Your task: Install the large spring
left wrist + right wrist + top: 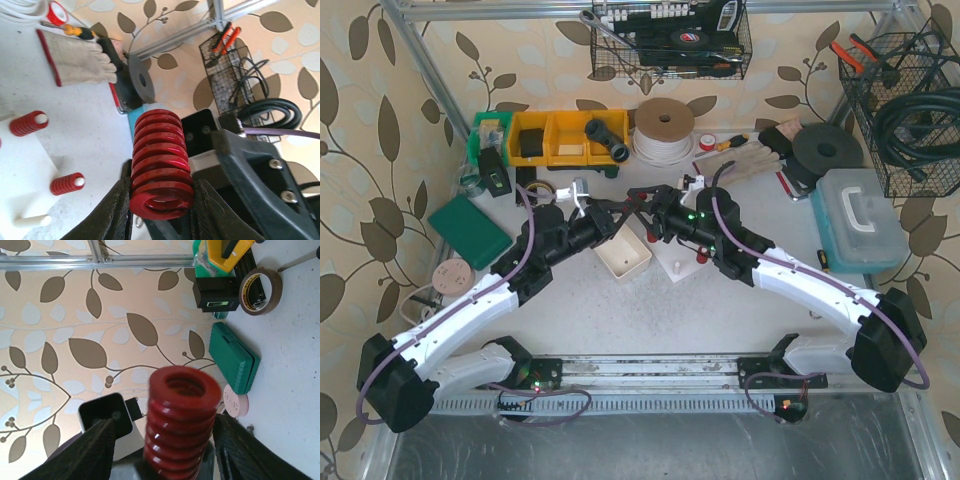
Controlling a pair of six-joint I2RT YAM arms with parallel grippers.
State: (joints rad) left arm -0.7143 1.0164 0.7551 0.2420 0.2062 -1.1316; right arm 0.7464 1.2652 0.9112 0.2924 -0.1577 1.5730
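The large red spring hangs above the table between the two arms. My left gripper is shut on its lower coils, with a finger pressed on each side. In the right wrist view the same spring stands between my right gripper's fingers. That gripper is open, with a clear gap between the spring and its left finger. From above, both grippers meet at mid-table, left and right. The white peg plate carries three small red springs and a bare peg.
A cream tray lies just below the grippers. A green case sits at left, yellow bins and a tape roll at the back. A blue-lidded box stands at right, and a glove at the back.
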